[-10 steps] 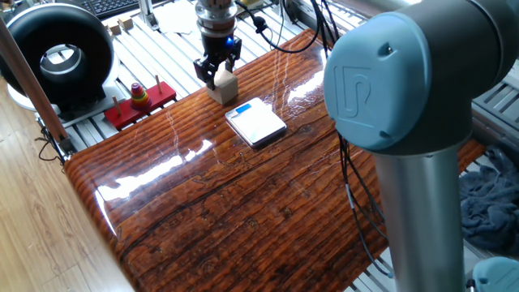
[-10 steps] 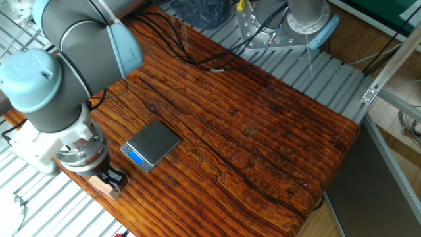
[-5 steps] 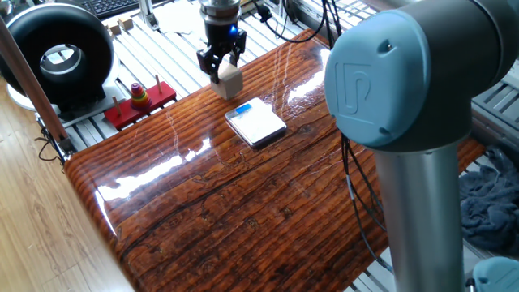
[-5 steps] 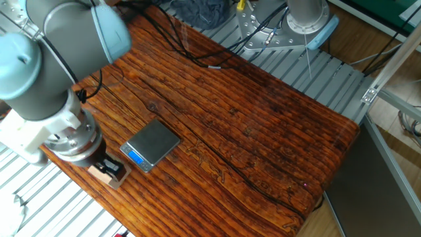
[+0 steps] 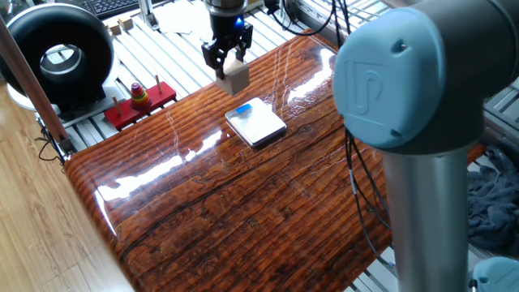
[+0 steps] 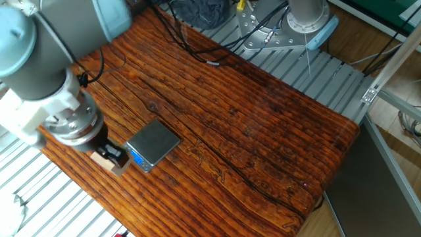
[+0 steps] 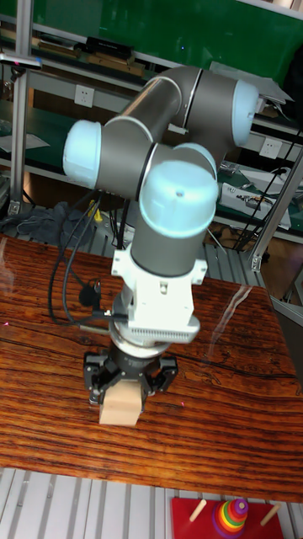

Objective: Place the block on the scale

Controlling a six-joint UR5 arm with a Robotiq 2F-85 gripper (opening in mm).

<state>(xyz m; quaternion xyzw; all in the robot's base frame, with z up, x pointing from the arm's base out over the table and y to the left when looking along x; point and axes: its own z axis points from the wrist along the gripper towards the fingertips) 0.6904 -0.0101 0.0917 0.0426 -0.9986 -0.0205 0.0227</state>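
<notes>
Block (image 5: 235, 77) of pale tan wood is sitting pinched between the dark fingers of the end effector (image 5: 228, 58), which is gripping its upper part while the lower part is hanging free below the fingertips. It is hovering near the long tabletop (image 5: 243, 203) edge that borders the slatted metal surface, just beside the scale (image 5: 256, 123) and not touching it. The scale is lying flat on the bare wood, carrying nothing on its plate, its blue display strip facing the edge where the block is. In one fixed view the scale is looking white and the block is showing clear of it. The other fixed view, looking down from the opposite side, is showing the scale (image 6: 153, 144) as grey, with the block (image 6: 109, 160) mostly hidden under the end effector (image 6: 112, 155) and the arm's wrist, so only a tan sliver is peeking out next to the display strip. The tall fixed view is giving the plainest look at the grip, with the end effector (image 7: 128, 381) closing on the top of the block (image 7: 121, 405); the scale is not appearing there. A red peg toy (image 5: 140, 99) with coloured rings is standing off the tabletop on the slats.
</notes>
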